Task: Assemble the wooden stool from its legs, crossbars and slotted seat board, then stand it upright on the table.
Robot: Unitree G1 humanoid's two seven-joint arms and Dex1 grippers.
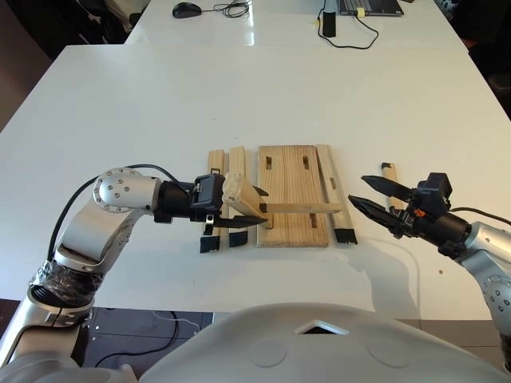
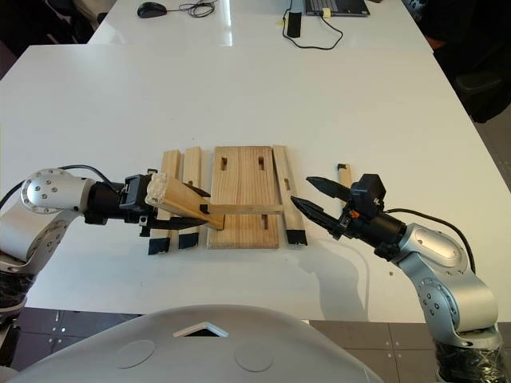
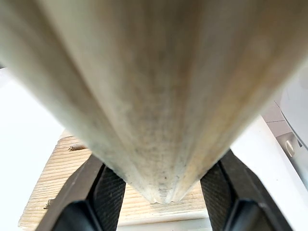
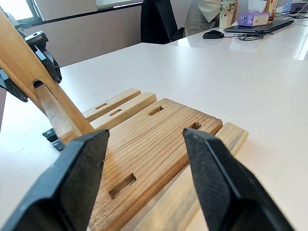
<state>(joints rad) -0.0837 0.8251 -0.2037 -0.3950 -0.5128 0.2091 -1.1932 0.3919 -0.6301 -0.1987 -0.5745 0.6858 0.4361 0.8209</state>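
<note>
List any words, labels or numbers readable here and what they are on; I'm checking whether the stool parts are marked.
Nothing can be read.
Seat board, legs and the lifted crossbar: bare wood, no marks.
Purple box on the far table: print too blurred to read.

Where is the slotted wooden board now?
The slotted wooden seat board lies flat on the white table between the left gripper, holding a wooden piece, and the right gripper.

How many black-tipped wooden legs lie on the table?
3. One leg and its neighbour lie left of the seat board; a third leg along its right edge. The left gripper holds another wooden piece, perhaps a fourth.
</note>
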